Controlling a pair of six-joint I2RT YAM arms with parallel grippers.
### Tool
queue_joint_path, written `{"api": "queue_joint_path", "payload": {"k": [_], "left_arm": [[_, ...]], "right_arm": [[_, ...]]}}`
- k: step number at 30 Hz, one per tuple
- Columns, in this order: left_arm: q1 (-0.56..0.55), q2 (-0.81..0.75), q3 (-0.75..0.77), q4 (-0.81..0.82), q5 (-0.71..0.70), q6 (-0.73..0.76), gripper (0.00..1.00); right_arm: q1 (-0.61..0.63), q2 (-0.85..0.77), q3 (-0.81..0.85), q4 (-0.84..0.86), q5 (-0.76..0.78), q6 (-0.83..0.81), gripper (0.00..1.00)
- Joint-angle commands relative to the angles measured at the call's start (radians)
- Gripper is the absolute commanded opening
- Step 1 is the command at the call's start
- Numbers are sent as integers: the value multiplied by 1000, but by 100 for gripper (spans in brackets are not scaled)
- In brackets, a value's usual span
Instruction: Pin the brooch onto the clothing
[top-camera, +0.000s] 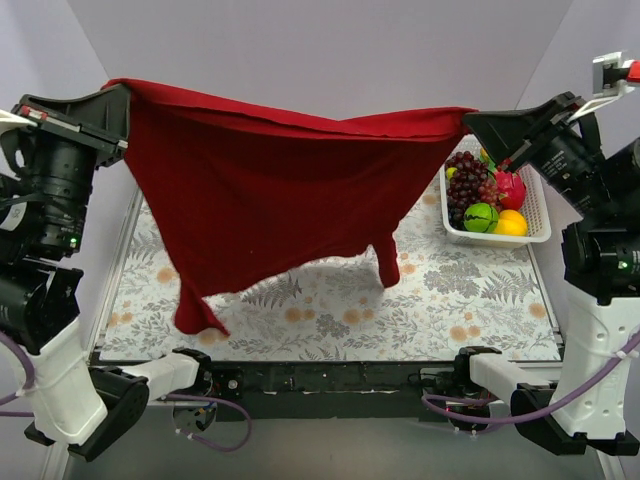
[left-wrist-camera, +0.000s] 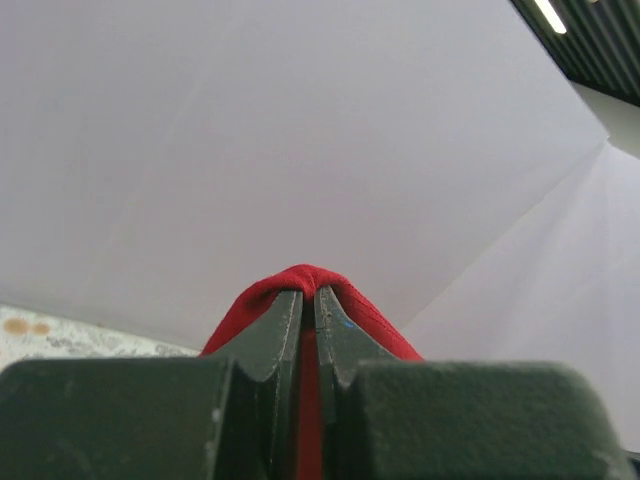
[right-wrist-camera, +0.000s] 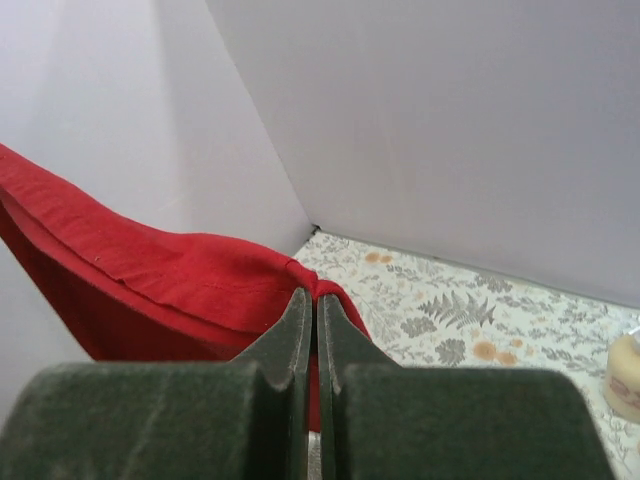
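The clothing (top-camera: 270, 190) hangs curtain-like across the worktop (top-camera: 450, 300) from 10 to 2 o'clock; a fruit basket (top-camera: 538, 205) crowds 2 o'clock; bare worktop lies open at 6.

Both arms raised. Left claw (top-camera: 122, 97) at 10 o'clock, right claw (top-camera: 472, 122) at 2 o'clock, each clamped on the clothing (top-camera: 270, 190).

You face plain pale walls (top-camera: 320, 40) closing in the back and both sides of the table (top-camera: 450, 300), whose top carries a grey fern and orange flower print. In your left wrist view, a dark slatted ceiling (left-wrist-camera: 600, 50) with a bright strip light (left-wrist-camera: 551, 15) shows above the wall.
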Motion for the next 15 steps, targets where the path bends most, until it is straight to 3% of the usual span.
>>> {"api": "queue_joint_path", "payload": {"k": [1, 11, 15], "left_arm": [[-1, 28, 33, 25, 27, 62, 0], [-1, 77, -130, 28, -56, 127, 0], [-1, 106, -183, 81, -99, 151, 0]], "right_arm": [[4, -11, 63, 59, 2, 21, 1], [4, 18, -69, 94, 40, 4, 1], [4, 21, -205, 248, 53, 56, 1]]}}
